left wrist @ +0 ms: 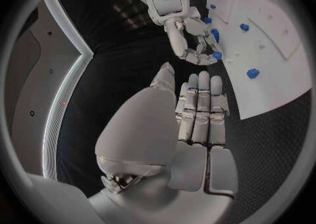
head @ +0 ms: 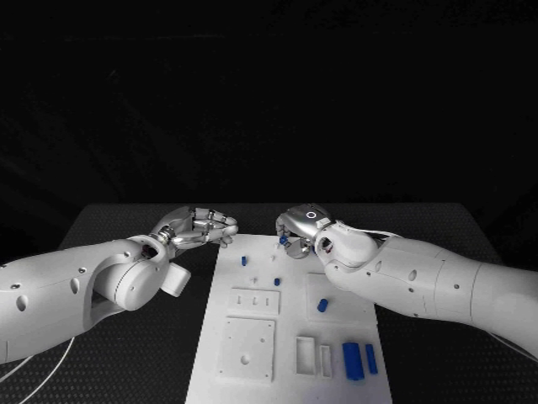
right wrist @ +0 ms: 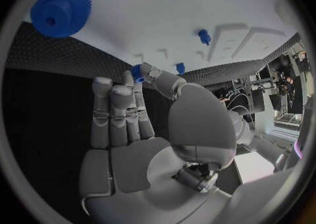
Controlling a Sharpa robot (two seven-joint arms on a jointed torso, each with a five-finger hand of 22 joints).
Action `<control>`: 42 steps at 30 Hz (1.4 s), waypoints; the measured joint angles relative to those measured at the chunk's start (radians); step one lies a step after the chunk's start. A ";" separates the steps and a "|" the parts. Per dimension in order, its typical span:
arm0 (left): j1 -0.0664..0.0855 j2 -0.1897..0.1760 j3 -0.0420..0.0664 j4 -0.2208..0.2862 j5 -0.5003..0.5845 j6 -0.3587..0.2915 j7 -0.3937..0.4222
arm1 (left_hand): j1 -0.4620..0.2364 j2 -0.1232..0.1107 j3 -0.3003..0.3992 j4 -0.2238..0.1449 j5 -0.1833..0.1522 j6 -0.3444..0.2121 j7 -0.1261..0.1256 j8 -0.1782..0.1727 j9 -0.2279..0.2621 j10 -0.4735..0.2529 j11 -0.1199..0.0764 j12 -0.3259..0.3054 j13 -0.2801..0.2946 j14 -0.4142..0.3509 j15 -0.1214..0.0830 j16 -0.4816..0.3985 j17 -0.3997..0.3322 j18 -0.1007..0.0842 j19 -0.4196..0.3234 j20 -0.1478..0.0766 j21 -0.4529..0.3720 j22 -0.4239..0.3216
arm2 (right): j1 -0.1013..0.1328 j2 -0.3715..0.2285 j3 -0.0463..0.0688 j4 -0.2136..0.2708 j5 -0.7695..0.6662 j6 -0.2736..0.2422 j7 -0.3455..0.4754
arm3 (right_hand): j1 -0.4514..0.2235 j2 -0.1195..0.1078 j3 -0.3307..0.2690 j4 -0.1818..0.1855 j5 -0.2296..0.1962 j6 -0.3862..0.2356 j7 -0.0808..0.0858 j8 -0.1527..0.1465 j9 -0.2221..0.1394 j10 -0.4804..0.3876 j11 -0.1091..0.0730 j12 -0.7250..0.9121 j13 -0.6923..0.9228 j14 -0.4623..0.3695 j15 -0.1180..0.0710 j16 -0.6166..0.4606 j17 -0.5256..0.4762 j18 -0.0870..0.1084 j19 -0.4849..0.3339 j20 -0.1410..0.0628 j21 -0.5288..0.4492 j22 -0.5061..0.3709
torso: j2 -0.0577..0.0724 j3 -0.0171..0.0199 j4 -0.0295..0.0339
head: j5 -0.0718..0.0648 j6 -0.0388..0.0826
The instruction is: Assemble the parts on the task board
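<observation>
Black counter runs under both arms, with the white task board lying down its middle toward me. My left hand hangs off the board's far left corner, and the left wrist view has its fingers laid straight and close together with nothing in them. My right hand sits over the board's far edge; in the right wrist view a small blue part is pinched at the tips of thumb and finger, though I can't quite make out its shape from there. That same view shows a blue gear resting on the board, close to the hand. Near me on the board two blue bars lie side by side at the right, and a short blue peg sits further up, roughly mid-board.
</observation>
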 measured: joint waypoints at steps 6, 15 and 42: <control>0.007 0.000 0.000 0.006 0.000 0.000 0.000 | 0.000 0.000 0.000 0.000 0.000 0.000 0.000 0.000 0.000 0.000 0.000 0.000 0.000 0.000 0.000 -0.003 0.000 0.000 0.000 0.000 0.000 0.000 | -0.001 0.014 0.000 -0.015 -0.008 -0.001 -0.006 | -0.005 -0.005 0.013 0.007 0.000 0.000 0.000 0.000 0.000 0.000 0.000 0.000 0.002 0.000 0.000 0.000 0.000 0.000 -0.002 -0.002 0.000 0.000 | 0.004 -0.0019 0.0029 | 0.000 0.001; 0.018 -0.001 0.001 0.013 0.000 0.000 0.000 | 0.000 0.000 0.000 0.000 0.000 0.000 0.000 -0.003 0.001 0.000 0.000 -0.004 0.000 0.000 0.000 -0.004 0.001 0.000 0.000 0.000 0.000 0.001 | -0.001 0.028 0.000 -0.026 -0.016 -0.003 -0.011 | -0.010 -0.013 0.017 0.011 -0.001 0.000 0.000 0.000 0.000 0.001 -0.001 0.000 0.002 0.000 0.000 0.000 -0.001 0.000 -0.002 -0.001 0.000 0.000 | 0.012 -0.0049 0.0092 | -0.002 0.004; 0.026 -0.007 0.001 0.014 0.000 0.000 -0.001 | 0.000 0.000 0.002 0.002 0.000 0.000 0.000 -0.003 0.001 0.000 0.000 -0.004 0.000 0.004 0.004 -0.004 0.001 -0.001 -0.004 0.004 0.000 0.000 | -0.002 0.023 0.000 -0.020 -0.024 -0.001 -0.015 | -0.011 -0.016 0.022 0.011 0.004 -0.005 0.000 0.004 0.000 0.001 -0.001 -0.001 0.003 0.000 0.000 0.000 -0.003 0.000 -0.002 0.002 0.000 0.000 | 0.018 -0.0059 0.0126 | -0.002 -0.003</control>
